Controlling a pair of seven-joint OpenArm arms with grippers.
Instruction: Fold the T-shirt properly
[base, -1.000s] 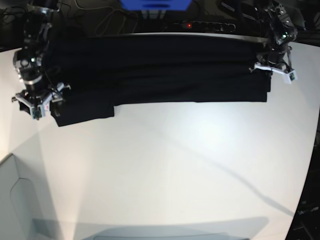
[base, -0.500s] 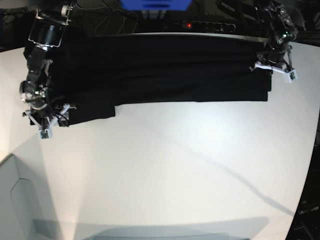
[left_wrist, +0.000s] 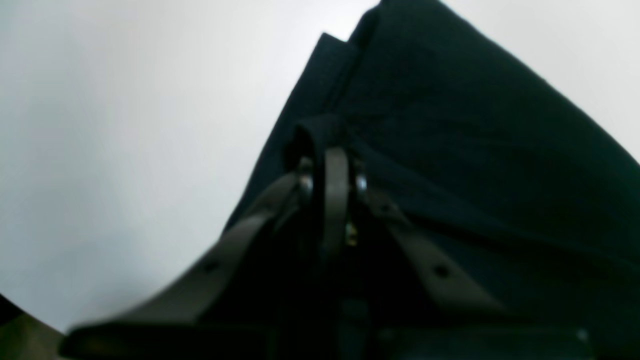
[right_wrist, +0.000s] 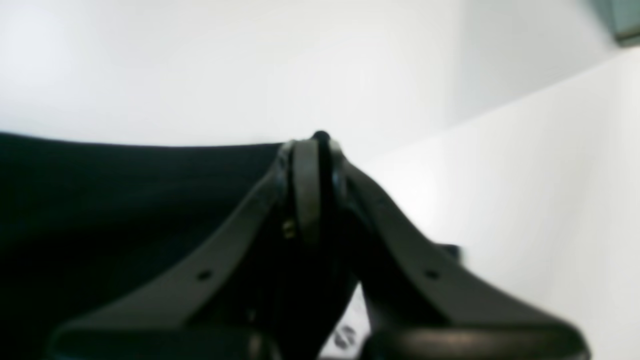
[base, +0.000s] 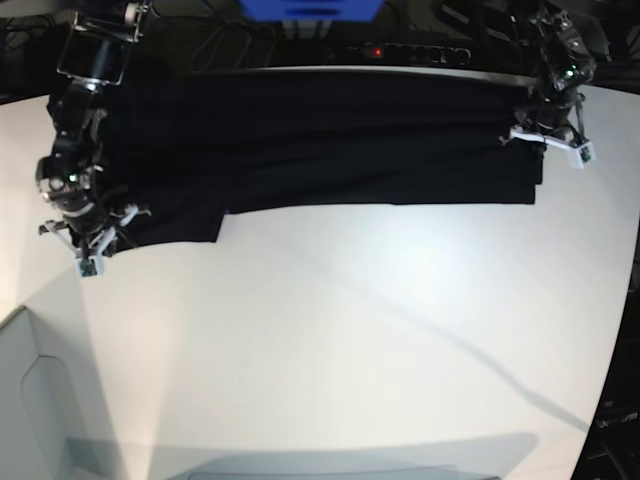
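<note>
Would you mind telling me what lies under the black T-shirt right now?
The T-shirt lies spread along the far side of the white table, which shows bare beside it. Whatever sits beneath the cloth itself is covered, so nothing else can be made out there.

Lab: white table (base: 350, 330), power strip (base: 405, 50), cables.
</note>
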